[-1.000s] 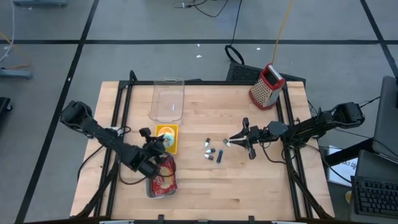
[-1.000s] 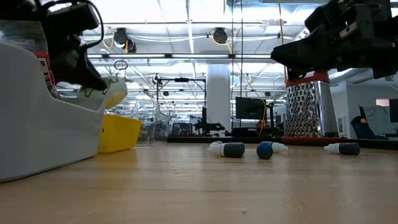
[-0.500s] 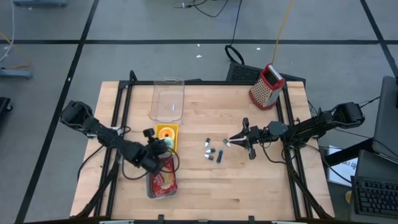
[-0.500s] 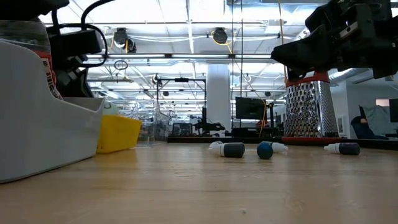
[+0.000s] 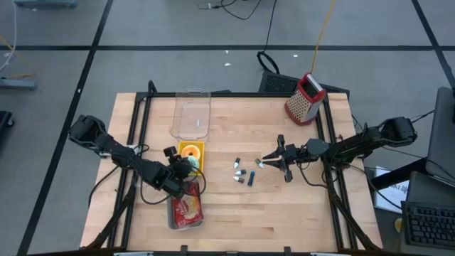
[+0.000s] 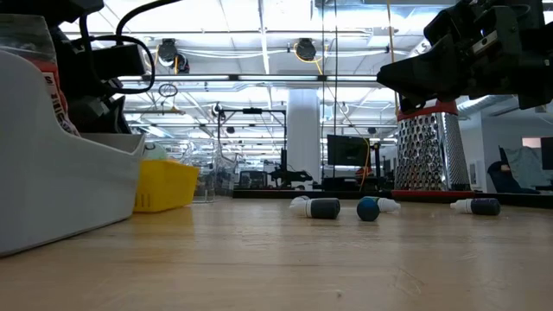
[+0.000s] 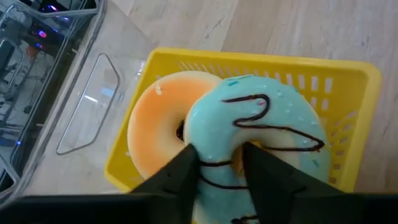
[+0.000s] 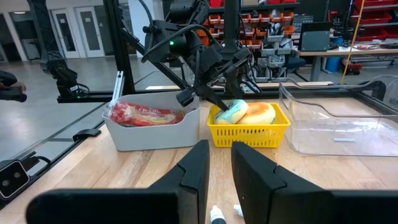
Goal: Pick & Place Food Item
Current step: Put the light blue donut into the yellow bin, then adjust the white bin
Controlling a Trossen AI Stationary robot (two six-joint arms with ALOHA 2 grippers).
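My left gripper (image 5: 182, 168) is at the yellow basket's (image 5: 192, 151) near edge, letting go of a blue-frosted donut (image 7: 261, 118) with chocolate drizzle. That donut leans tilted on an orange donut (image 7: 158, 124) lying in the basket (image 7: 348, 68). In the right wrist view the blue donut (image 8: 232, 112) shows inside the basket (image 8: 249, 132). In the low view it (image 6: 155, 152) peeks over the basket (image 6: 168, 186). My right gripper (image 5: 264, 161) waits right of the middle, above the table, narrowly open and touching nothing. My left gripper is opening its two fingers around the blue donut's near rim (image 7: 217, 169), slanting down from the table's near-left side. One finger stands at the donut's hole. The donut is tilted, and its far side rests on the orange donut inside the basket.
A grey tray (image 5: 186, 208) holding a red food package sits just near of the basket. A clear container (image 5: 192, 114) lies beyond it. Several small bottles (image 5: 242, 173) are scattered at mid-table, and a red-topped grater (image 5: 306, 97) stands at the far right.
My left gripper has brought the blue donut down into the yellow basket. It has lowered the donut onto the orange donut, and is letting go. My right arm has kept still.
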